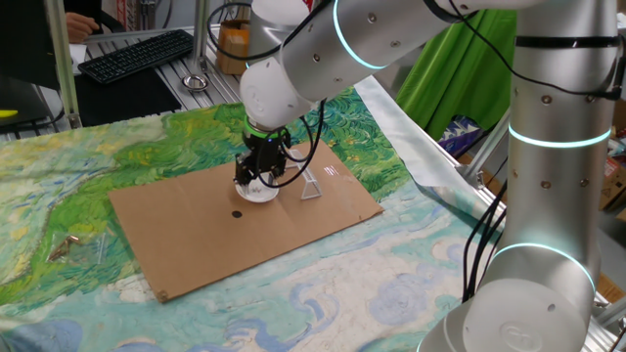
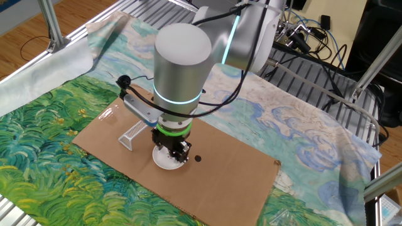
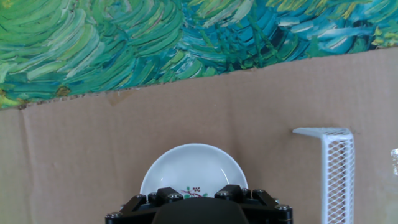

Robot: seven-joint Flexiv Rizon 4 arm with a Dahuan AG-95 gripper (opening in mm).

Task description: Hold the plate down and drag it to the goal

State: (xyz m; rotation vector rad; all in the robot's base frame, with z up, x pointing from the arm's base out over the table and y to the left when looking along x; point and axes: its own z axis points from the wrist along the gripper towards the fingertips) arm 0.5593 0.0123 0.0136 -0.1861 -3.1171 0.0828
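The plate (image 1: 262, 192) is a small round white dish on the brown cardboard sheet (image 1: 196, 244). My gripper (image 1: 257, 180) stands upright over it, fingers about half open, tips a little above the dish. In the other fixed view the gripper (image 2: 175, 152) covers the plate's (image 2: 164, 161) far half. The hand view shows the plate (image 3: 186, 167) with a small flower mark, partly hidden by the gripper's body; the fingertips are hidden. The goal (image 1: 311, 186), a see-through angled bracket, stands a short way right of the plate. It also shows in the other fixed view (image 2: 133, 133) and in the hand view (image 3: 339, 174).
A small black dot (image 1: 237, 213) lies on the cardboard just left of the plate, and shows in the other fixed view (image 2: 198, 158). The cardboard rests on a green and blue painted cloth (image 1: 78, 166). A keyboard (image 1: 137, 54) sits at the back left.
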